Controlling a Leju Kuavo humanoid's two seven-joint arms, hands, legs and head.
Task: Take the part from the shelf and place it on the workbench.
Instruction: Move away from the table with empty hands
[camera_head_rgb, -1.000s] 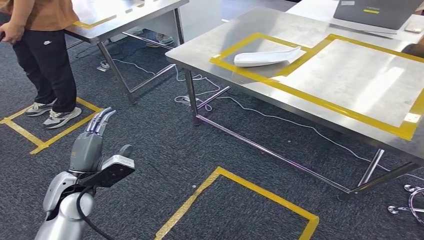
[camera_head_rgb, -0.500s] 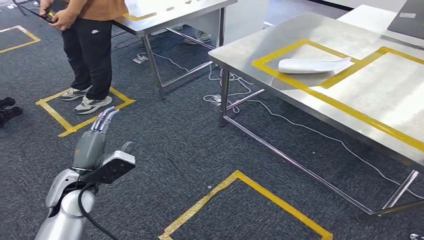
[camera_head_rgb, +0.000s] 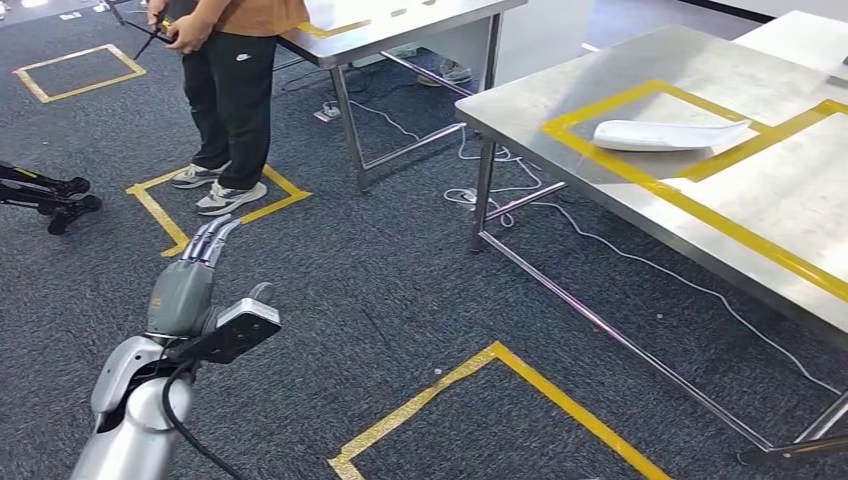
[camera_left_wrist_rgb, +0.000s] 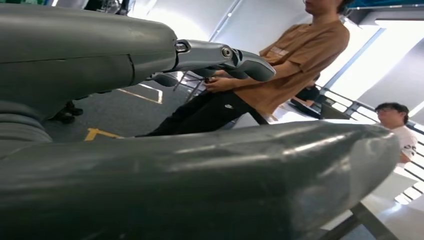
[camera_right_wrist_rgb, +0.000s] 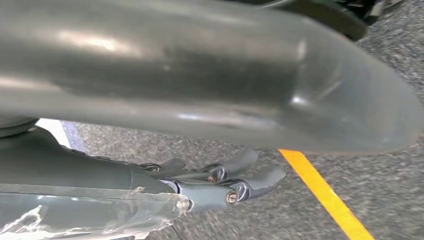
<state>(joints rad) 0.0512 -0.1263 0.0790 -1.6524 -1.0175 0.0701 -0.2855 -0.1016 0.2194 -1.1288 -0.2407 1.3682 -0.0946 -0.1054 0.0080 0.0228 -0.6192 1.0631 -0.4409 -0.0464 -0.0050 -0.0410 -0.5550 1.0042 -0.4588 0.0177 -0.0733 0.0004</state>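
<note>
The white part (camera_head_rgb: 668, 134) lies flat on the steel workbench (camera_head_rgb: 720, 230), inside a rectangle of yellow tape (camera_head_rgb: 640, 172) near the bench's left end, well apart from both of the robot's hands. The left hand (camera_head_rgb: 186, 288) hangs low on the left of the head view at the end of its silver arm (camera_head_rgb: 135, 415), over dark grey carpet (camera_head_rgb: 390, 290); its fingers (camera_head_rgb: 212, 240) are stretched out straight, side by side, with the thumb standing off to one side, and nothing is in its hold. The left wrist view agrees: the grey thumb (camera_left_wrist_rgb: 210, 175) is in front and the darker fingers (camera_left_wrist_rgb: 225, 56) reach out straight beyond it, closing on nothing. The right hand (camera_right_wrist_rgb: 205, 187) shows in its own wrist view above the carpet and a strip of yellow tape (camera_right_wrist_rgb: 325, 195) — its fingers (camera_right_wrist_rgb: 250, 182) are loosely curved and a little apart, gripping nothing, though something clear and glossy lies along the back of the hand and I cannot tell what it is. A person in an orange top and black trousers (camera_head_rgb: 235, 90) stands in a taped square on the floor, holding a small dark device in both hands, beside a second steel table (camera_head_rgb: 400, 25). More yellow tape (camera_head_rgb: 500, 400) marks a square on the carpet in front of the robot, and a white cable (camera_head_rgb: 640, 260) runs across the floor under the workbench. A black stand foot (camera_head_rgb: 45, 195) rests at the far left — partly cut off by the frame.
</note>
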